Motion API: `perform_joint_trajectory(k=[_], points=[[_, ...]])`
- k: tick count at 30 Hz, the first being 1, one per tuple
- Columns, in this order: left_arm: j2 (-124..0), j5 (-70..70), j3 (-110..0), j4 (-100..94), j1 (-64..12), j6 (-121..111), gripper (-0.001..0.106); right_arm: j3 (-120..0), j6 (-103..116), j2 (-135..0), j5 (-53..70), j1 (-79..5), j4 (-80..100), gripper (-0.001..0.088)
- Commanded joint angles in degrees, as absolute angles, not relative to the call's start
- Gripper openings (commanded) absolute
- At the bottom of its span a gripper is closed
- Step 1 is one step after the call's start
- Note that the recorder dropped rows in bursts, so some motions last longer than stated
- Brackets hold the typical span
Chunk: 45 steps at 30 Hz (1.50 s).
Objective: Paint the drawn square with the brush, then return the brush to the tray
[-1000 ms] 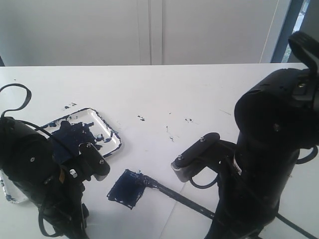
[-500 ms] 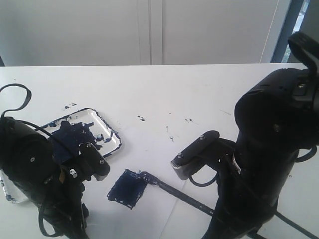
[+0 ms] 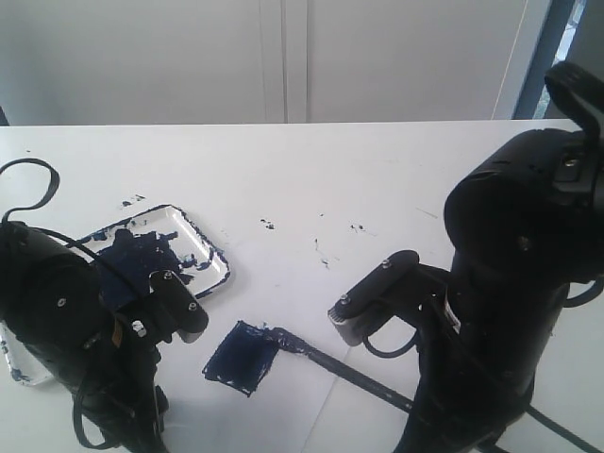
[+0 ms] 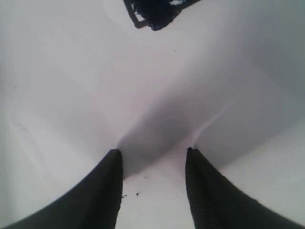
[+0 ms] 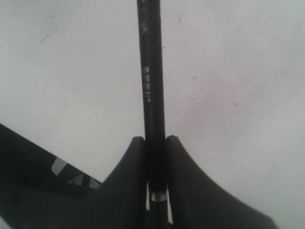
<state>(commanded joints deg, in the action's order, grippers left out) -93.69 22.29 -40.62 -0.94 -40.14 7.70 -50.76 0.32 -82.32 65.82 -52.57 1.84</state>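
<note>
**Right jaws:** clenched on the brush (image 5: 151, 71). The black shaft is pinched between them and runs straight out ahead.

**Left jaws:** released, standing apart with nothing between them, over the white sheet (image 4: 66, 86). We cannot tell whether they touch it.

**Change over the last second:** the right jaws shifted slightly and came back almost to where they were. The brush tip swept a short way along the far edge of the square (image 3: 243, 357). The tip now lies at that edge, touching the paint. We read this as short back-and-forth strokes, so we are still in the painting step.

**Square:** ahead of both sets of jaws, nearer the left pair. Its inside is dark blue-black nearly all over. In the left wrist view a few pale flecks seem to remain near one side. We judge the painting almost finished, with the return of the brush not yet begun.

**Tray (image 3: 215, 247):** beyond the left jaws, well apart from the right jaws and the brush.
- It holds a big dark paint blob (image 3: 137, 257) and smears along the rim.
- There is no brush in it.
- The left arm hides part of it.
- The brush looks long enough to overhang the rim once it is laid there.

**Farthest out:** small paint specks (image 3: 267, 225) on the surface (image 3: 396, 170), past the square.
</note>
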Motion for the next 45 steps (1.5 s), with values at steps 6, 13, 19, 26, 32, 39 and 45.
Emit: perform_joint_trajectory(k=[6, 13, 19, 26, 32, 39, 45], points=[[-93.69, 22.29, -40.62, -0.94, -40.14, 7.70, 0.048, -50.76, 0.00, -82.32, 65.60, -52.57, 1.84, 0.0000], [-93.69, 22.29, -40.62, -0.94, -40.14, 7.70, 0.048, -50.88, 0.00, -80.50, 65.64, -52.57, 1.84, 0.0000], [-93.69, 22.43, -40.62, -0.94, -40.14, 7.70, 0.048, -50.88, 0.00, -74.93, 64.66, -52.57, 1.09, 0.0000], [-93.69, 22.21, -40.62, -0.94, -40.14, 7.70, 0.048, -52.03, 0.00, -76.28, 53.14, -52.57, 0.00, 0.0000], [-93.69, 22.21, -40.62, -0.94, -40.14, 7.70, 0.048, -59.19, 0.00, -86.41, 46.73, -52.57, 0.00, 0.0000], [-93.69, 22.21, -40.62, -0.94, -40.14, 7.70, 0.048, -70.81, 0.00, -101.35, 42.15, -52.57, 0.00, 0.0000], [-93.69, 21.98, -40.62, -0.94, -40.14, 7.70, 0.048, -74.58, -1.86, -107.05, 43.46, -52.57, -2.57, 0.0000]])
